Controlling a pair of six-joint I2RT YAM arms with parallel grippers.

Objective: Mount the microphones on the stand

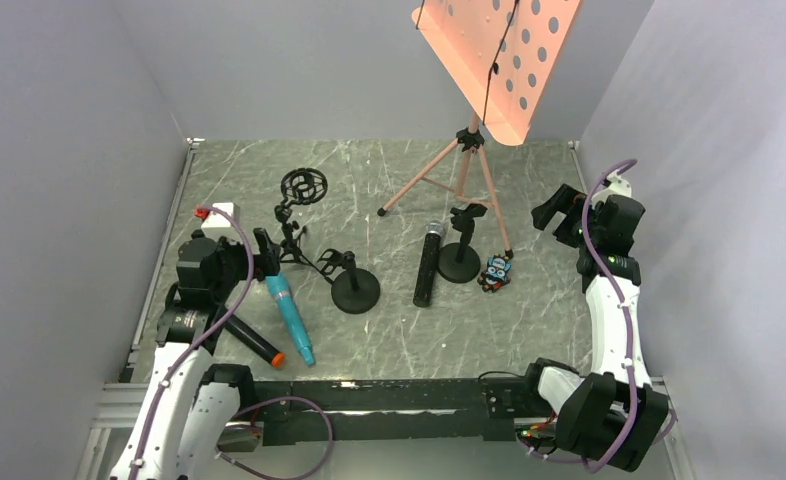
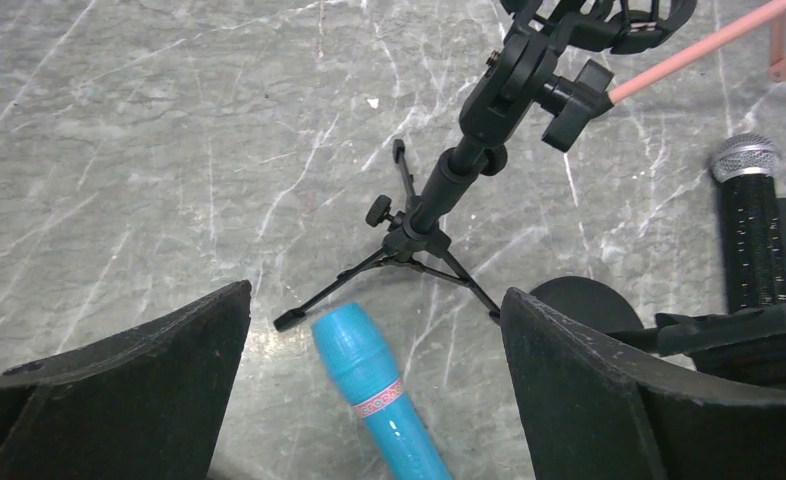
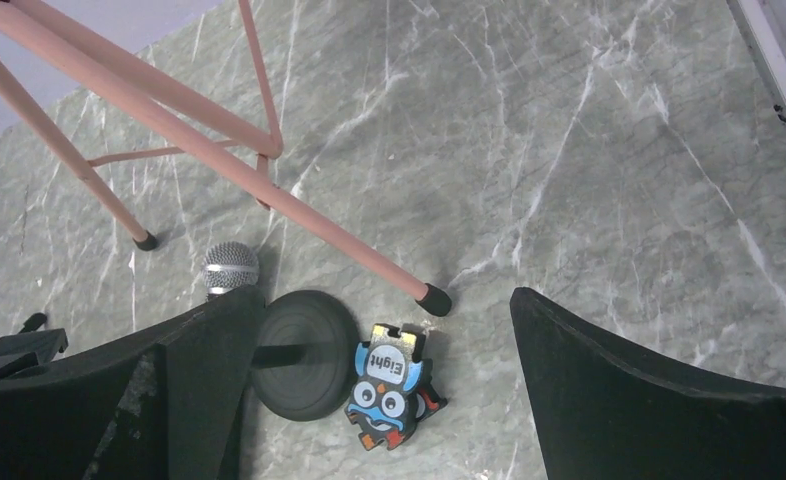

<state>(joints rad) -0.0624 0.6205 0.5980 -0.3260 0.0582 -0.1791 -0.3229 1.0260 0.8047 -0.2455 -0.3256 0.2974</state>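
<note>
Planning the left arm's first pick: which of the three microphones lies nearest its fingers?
The teal-blue microphone, seen between the left fingers; the silver-headed and orange-tipped ones lie farther off.

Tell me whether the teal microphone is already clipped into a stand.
No, the teal microphone lies flat on the table, by the feet of the tripod stand.

High overview; close wrist views share silver-mesh microphone.
</note>
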